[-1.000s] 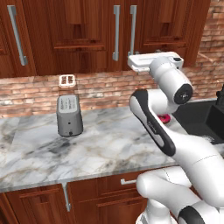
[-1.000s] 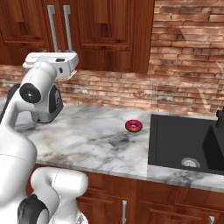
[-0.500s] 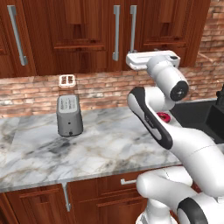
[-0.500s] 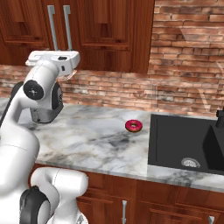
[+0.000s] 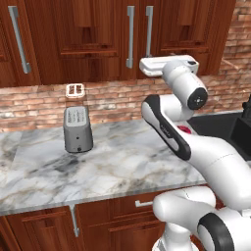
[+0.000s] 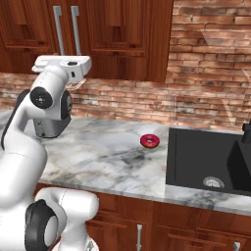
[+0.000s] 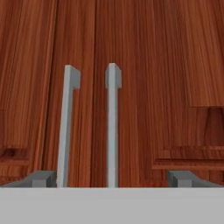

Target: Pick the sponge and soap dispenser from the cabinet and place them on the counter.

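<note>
Closed cabinet (image 7: 144, 65) dead ahead of gripper (image 7: 111, 177), fingertips spread wide, grasping nothing. Two grey bar handles (image 7: 113, 127) running lengthwise toward 12 o'clock, both between the fingertips, one left of centre, one at centre. Sponge and soap dispenser likely behind the shut doors. On counter (image 5: 122, 166): one toaster (image 5: 77, 128), one doughnut (image 6: 149, 141).

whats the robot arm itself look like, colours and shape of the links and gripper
The arm has glossy white rounded links with black bands and dark round caps at the joints. A flat white hand block tops it. The gripper has two small grey squared fingertips, seen in the hand view. No cables are visible.
</note>
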Controlling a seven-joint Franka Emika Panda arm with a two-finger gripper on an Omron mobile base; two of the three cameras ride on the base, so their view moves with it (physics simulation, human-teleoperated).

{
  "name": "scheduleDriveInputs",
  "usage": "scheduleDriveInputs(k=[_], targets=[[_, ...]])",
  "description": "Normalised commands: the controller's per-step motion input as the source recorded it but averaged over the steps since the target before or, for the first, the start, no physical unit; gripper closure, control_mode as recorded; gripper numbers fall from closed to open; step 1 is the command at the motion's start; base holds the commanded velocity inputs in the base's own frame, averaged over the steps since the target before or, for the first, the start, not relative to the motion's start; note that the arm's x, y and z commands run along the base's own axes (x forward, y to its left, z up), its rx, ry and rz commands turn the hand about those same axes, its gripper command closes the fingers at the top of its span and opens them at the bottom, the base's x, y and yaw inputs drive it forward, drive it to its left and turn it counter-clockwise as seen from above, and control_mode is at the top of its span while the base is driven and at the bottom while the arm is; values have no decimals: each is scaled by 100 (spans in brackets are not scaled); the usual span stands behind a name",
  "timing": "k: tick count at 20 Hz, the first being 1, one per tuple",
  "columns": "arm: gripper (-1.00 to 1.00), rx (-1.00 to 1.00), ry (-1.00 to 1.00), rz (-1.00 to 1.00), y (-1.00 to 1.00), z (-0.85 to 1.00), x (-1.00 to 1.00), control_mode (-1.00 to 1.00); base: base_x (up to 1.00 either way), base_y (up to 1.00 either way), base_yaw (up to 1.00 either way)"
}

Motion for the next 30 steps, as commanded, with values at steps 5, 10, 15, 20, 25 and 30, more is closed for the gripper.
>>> scheduleDriveInputs(k=[5, 10, 15, 20, 25, 30], targets=[[-100, 0, 0, 0, 0, 0, 17, -100, 0, 0, 0], [-100, 0, 0, 0, 0, 0, 19, -100, 0, 0, 0], [-100, 0, 0, 0, 1, 0, 19, -100, 0, 0, 0], [-100, 0, 0, 0, 11, 0, 20, -100, 0, 0, 0], [-100, 0, 0, 0, 12, 0, 21, -100, 0, 0, 0], [-100, 0, 0, 0, 3, 0, 19, -100, 0, 0, 0]])
